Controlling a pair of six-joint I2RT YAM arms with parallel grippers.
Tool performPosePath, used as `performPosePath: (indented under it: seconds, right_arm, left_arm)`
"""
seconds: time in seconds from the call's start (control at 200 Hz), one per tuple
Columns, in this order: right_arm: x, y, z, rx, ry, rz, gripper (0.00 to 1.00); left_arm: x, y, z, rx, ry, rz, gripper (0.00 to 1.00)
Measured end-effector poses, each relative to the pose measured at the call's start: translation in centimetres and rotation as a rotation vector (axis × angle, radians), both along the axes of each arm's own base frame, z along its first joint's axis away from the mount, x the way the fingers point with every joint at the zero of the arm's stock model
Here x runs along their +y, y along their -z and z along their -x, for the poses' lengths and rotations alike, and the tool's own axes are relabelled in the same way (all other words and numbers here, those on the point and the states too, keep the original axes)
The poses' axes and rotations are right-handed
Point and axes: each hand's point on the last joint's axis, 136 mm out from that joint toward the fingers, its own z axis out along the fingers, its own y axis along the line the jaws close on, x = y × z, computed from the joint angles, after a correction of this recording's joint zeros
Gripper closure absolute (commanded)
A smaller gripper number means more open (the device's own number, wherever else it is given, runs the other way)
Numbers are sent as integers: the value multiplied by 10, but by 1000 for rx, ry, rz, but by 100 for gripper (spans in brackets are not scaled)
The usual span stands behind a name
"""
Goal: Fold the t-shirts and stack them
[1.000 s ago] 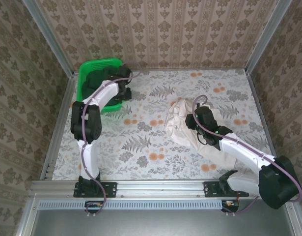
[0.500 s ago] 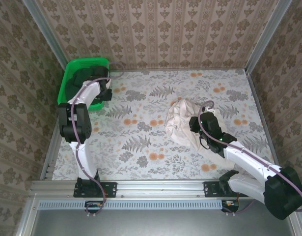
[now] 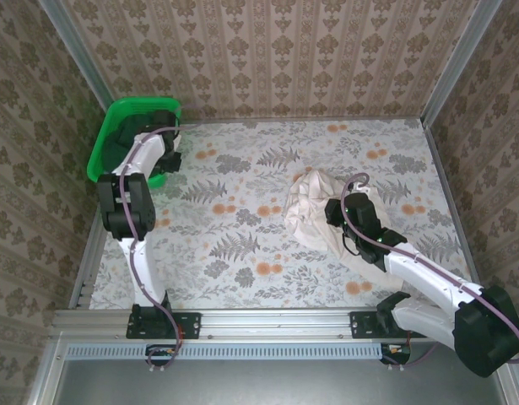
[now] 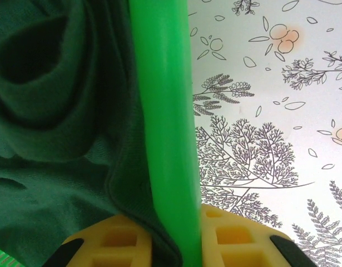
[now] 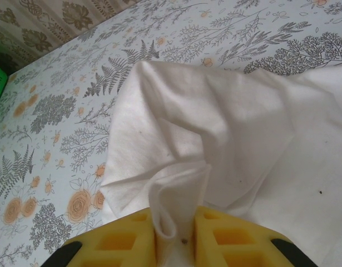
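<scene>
The dark green t-shirt [image 4: 59, 128] lies bunched inside the bright green basket [image 4: 165, 111]. My left gripper [image 4: 173, 245] is shut on the basket's rim, with the shirt's hem caught between one finger and the plastic. From above, the basket [image 3: 105, 148] sits in the table's back-left corner, with the left gripper [image 3: 164, 152] at its right side. The pale cream t-shirt [image 3: 308, 207] lies crumpled right of centre. My right gripper [image 3: 335, 213] is shut on a raised fold of the cream t-shirt [image 5: 215, 122], pinched between the yellow fingers [image 5: 118, 245].
The floral tablecloth [image 3: 242, 245] covers the table between the two arms. Patterned walls and metal posts [image 3: 78, 67] box the table in on three sides. The basket stands close against the left wall.
The basket has slid left and back into the corner, with my left gripper on its rim. The right arm shifted slightly toward the front right, still holding the cream fold.
</scene>
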Motion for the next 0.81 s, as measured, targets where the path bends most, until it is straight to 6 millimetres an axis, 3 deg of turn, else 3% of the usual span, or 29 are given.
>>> performPosePath:
  seconds: [0.08, 0.2, 0.29, 0.385, 0.45, 0.56, 0.66, 0.76, 0.805]
  right_arm:
    - [0, 0, 0, 0, 0, 0, 77]
    - [0, -1, 0, -3, 0, -1, 76]
    - [0, -1, 0, -4, 0, -1, 75]
    - [0, -1, -1, -4, 2, 0, 75]
    - [-1, -1, -1, -6, 5, 3, 75]
    - [-3, -1, -1, -7, 12, 16, 76]
    - [-5, 1, 0, -2, 15, 30, 80]
    - [-6, -2, 2, 8, 5, 49, 95]
    - [-5, -9, 3, 4, -2, 51, 98]
  left_arm:
    - [0, 0, -1, 0, 8, -6, 67]
    - [7, 8, -3, 9, 6, -31, 33]
    - [10, 11, -3, 12, -10, -41, 15]
    - [6, 2, -5, -9, -13, -48, 1]
    - [-3, -13, -8, -35, -3, -59, 0]
    - [-36, -61, -16, -135, 42, -81, 0]
    - [-78, -125, -7, -272, 89, -66, 0]
    - [-123, -196, 26, -429, 143, 10, 0]
    - [-143, -226, 51, -501, 173, 68, 0]
